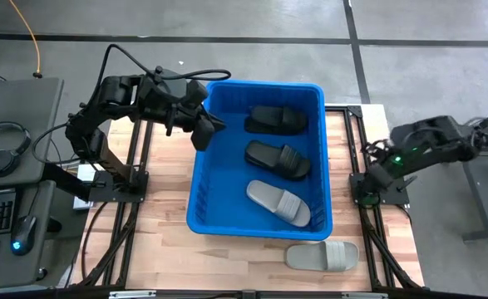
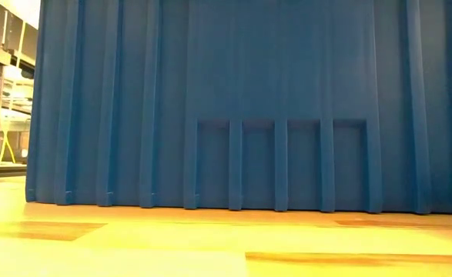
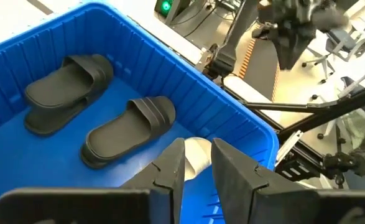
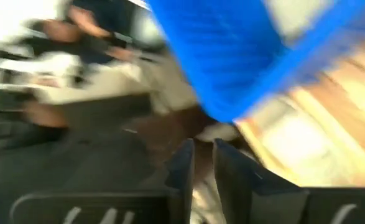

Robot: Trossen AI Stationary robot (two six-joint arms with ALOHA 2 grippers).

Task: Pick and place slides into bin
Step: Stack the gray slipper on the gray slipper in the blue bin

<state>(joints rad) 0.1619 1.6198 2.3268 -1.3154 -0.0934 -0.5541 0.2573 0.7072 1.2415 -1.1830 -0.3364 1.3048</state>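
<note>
Seen from above, the blue bin point(image 1: 258, 158) sat mid-counter point(image 1: 169, 249) holding four slides: three black slides point(image 1: 275, 120) toward its far end and a grey slide point(image 1: 278, 203) near its front wall. A second grey slide point(image 1: 322, 255) lay on the wood just outside that wall, a detail only the overhead camera caught. The left gripper point(image 1: 200, 133) hung over the bin's left rim; its wrist camera showed the fingers point(image 3: 170, 171) nearly pressed together, holding nothing, above the black slides point(image 3: 129, 127). The right gripper point(image 1: 375, 170) stood off the bin's right side, beside the counter's edge; its blurred wrist view showed fingers point(image 4: 182, 168) close together and empty, with a blue corner point(image 4: 232, 56) beyond. The table-height camera saw only the bin's ribbed wall point(image 2: 272, 100).
</note>
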